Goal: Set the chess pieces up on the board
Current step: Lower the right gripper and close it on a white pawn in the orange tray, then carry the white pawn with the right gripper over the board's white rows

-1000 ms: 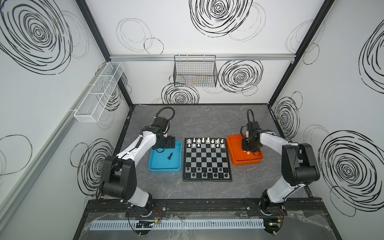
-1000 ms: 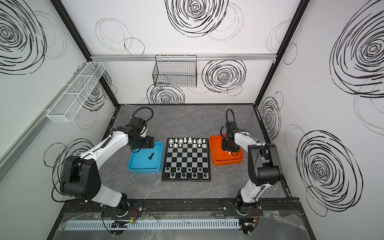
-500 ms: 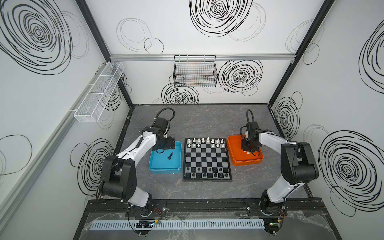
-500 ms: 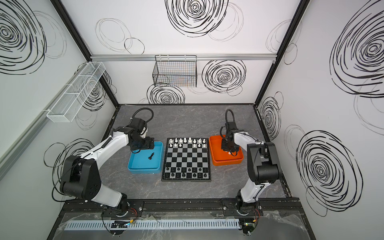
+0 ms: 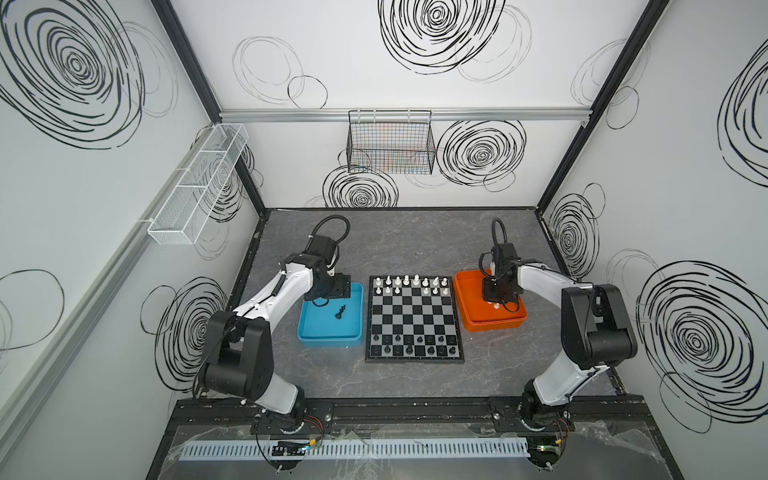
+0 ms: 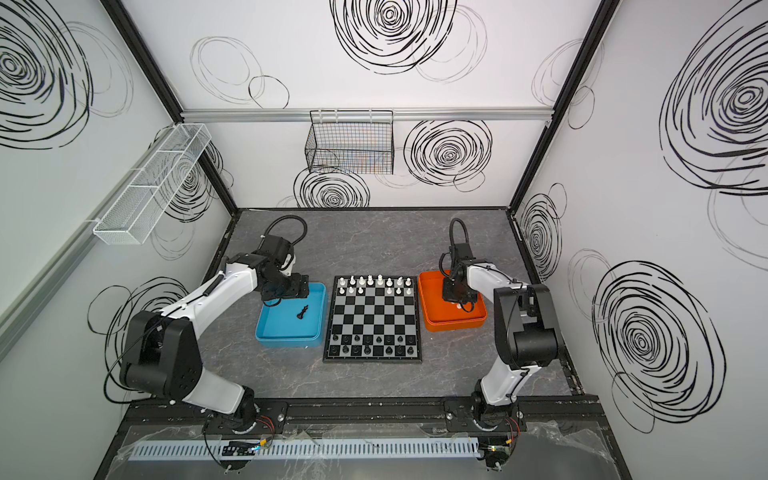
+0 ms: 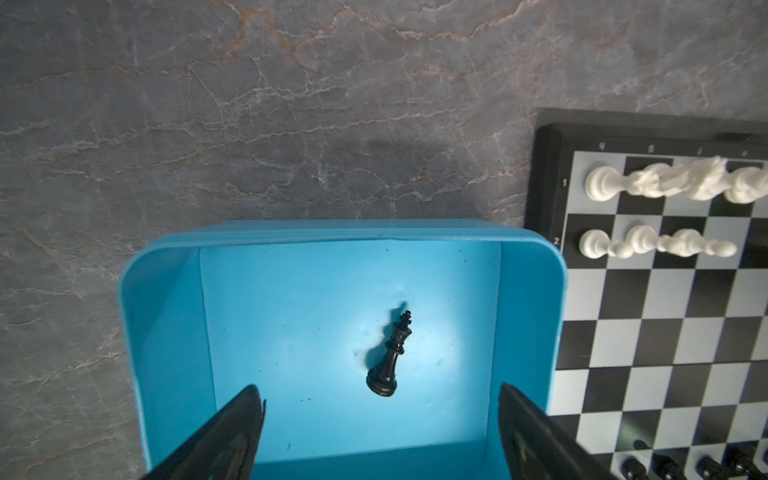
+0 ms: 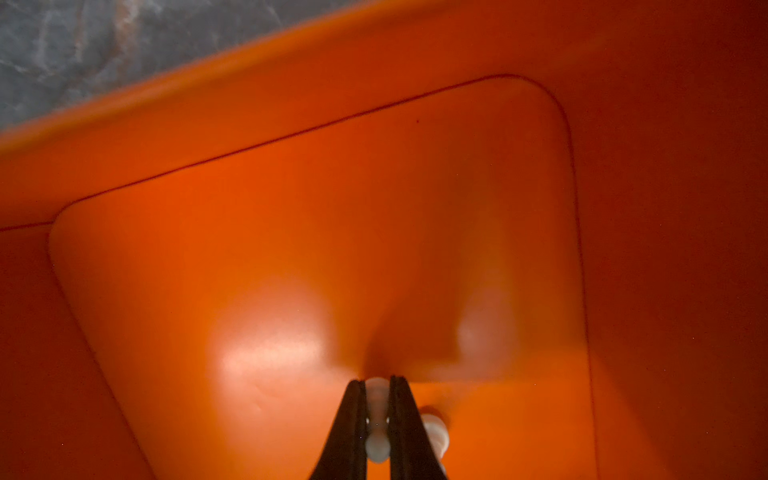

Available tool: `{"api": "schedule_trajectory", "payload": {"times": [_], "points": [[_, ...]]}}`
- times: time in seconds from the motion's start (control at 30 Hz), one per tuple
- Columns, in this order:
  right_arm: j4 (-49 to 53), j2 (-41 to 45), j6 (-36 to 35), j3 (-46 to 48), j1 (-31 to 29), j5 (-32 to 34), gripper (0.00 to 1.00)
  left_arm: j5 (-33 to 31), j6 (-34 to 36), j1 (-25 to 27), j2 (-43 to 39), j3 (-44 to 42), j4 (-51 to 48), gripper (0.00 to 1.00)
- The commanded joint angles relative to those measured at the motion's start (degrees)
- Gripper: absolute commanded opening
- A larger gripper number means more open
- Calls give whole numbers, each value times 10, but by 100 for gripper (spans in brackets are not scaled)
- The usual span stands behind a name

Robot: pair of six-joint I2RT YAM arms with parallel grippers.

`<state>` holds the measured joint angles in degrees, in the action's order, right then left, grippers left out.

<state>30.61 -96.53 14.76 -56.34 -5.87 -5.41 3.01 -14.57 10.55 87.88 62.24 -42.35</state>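
Right gripper (image 8: 377, 380) is clamped on a white piece (image 8: 377, 446) inside the orange tray (image 8: 291, 187); left gripper (image 7: 379, 387) gapes wide over the blue tray (image 7: 166, 332), a toppled black king (image 7: 392, 357) lying below its fingertips

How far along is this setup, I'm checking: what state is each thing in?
black king: lying on its side in the blue tray
left gripper: open, over the blue tray
right gripper: shut on a white piece in the orange tray
board: white pieces standing at far edge, black pieces at near edge
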Motion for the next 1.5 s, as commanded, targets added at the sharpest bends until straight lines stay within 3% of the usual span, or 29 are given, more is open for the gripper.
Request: {"api": "schedule_trajectory", "payload": {"times": [0.0, 0.33, 0.57, 1.03, 1.47], "points": [[11, 3, 0, -17, -8, 15, 8, 5, -3, -4, -1, -5, 5, 91], [71, 28, 0, -85, -33, 29, 6, 13, -4, -8, -7, -10, 8, 92], [123, 29, 5, -184, -96, 31, 6, 15, -3, -23, -16, -16, 9, 92], [132, -56, 50, -299, -273, 19, 6, 21, 5, -57, -46, -34, 6, 94], [117, -123, 60, -318, -313, 15, 7, 31, 14, -63, -52, -54, 10, 94]]}}
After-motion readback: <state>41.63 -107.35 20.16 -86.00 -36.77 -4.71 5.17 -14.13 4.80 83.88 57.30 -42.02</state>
